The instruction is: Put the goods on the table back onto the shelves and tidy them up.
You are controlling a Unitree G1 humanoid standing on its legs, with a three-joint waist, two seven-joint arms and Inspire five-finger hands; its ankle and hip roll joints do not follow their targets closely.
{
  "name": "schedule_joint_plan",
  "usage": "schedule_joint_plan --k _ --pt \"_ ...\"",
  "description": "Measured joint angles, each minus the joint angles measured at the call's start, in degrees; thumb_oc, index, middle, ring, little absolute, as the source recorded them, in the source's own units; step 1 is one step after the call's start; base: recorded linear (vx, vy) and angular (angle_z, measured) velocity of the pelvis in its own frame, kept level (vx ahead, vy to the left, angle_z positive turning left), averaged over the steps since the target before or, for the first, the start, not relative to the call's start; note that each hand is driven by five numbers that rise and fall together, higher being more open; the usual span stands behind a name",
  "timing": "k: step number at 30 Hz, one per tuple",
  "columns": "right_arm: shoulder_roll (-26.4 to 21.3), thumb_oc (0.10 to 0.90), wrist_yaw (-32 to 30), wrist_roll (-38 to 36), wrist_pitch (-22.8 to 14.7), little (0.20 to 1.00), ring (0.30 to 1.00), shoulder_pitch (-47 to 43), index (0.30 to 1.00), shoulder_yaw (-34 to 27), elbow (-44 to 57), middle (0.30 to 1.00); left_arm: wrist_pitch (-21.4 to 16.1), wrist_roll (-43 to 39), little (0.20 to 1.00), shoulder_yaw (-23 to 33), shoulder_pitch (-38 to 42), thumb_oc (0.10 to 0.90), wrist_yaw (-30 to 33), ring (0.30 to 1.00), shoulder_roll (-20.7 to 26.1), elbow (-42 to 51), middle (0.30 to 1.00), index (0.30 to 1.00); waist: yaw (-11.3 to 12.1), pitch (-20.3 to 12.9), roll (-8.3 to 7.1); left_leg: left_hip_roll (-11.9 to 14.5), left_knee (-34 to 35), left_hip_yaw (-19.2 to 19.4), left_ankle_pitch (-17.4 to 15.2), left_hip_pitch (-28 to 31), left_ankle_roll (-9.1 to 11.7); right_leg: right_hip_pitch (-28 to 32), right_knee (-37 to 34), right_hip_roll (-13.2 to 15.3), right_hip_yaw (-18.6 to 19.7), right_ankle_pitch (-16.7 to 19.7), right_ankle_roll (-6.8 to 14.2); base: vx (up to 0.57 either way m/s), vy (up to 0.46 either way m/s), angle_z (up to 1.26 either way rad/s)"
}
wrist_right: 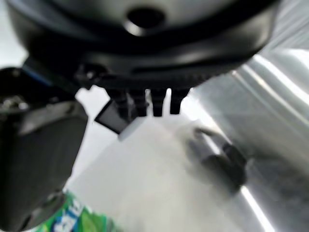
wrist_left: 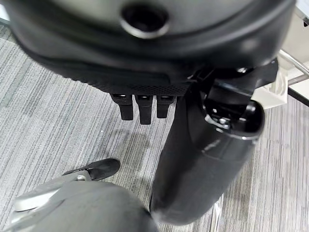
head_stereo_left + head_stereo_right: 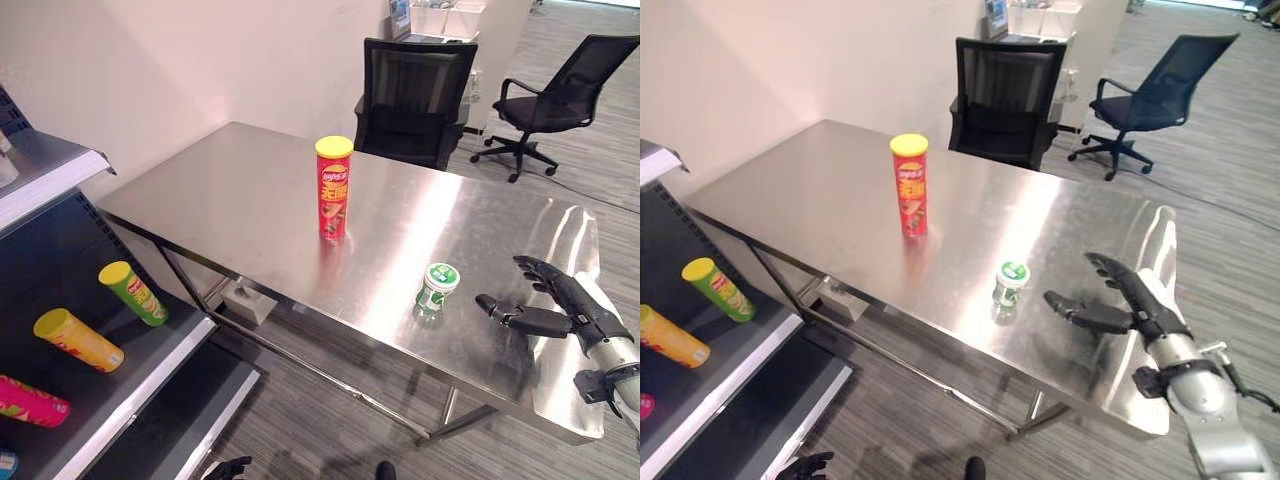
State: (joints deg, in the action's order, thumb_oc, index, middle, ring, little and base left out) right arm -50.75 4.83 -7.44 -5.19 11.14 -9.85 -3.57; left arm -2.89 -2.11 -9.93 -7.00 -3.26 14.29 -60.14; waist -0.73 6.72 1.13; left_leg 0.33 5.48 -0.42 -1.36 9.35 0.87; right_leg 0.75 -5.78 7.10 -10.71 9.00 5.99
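My right hand (image 3: 1140,305) hangs over the table (image 3: 250,190) with fingers straight and thumb spread, holding nothing. The small green-capped tub (image 3: 1011,284) stands just off my thumb; the red can (image 3: 333,187) stands further beyond. I judge I'm reaching: next, close round the tub.

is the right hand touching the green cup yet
Apart. In the left eye view bare table shows between the open right hand and the green cup; the thumb tip stops short of it.
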Motion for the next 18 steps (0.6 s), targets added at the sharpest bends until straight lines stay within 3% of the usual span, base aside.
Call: schedule_joint_plan --k 18 --pt "0.10 0.800 -0.47 4.99 -0.19 0.900 0.900 -5.20 0.900 7.11 0.25 0.900 -0.82 0.03 0.900 0.22 -0.39 0.800 0.24 0.900 0.07 0.01 0.900 0.900 0.51 0.17 0.08 0.04 -0.07 -1.84 0.08 -0.38 0.10 0.53 0.00 0.21 -1.95 -0.19 -0.46 0.00 0.004 0.05"
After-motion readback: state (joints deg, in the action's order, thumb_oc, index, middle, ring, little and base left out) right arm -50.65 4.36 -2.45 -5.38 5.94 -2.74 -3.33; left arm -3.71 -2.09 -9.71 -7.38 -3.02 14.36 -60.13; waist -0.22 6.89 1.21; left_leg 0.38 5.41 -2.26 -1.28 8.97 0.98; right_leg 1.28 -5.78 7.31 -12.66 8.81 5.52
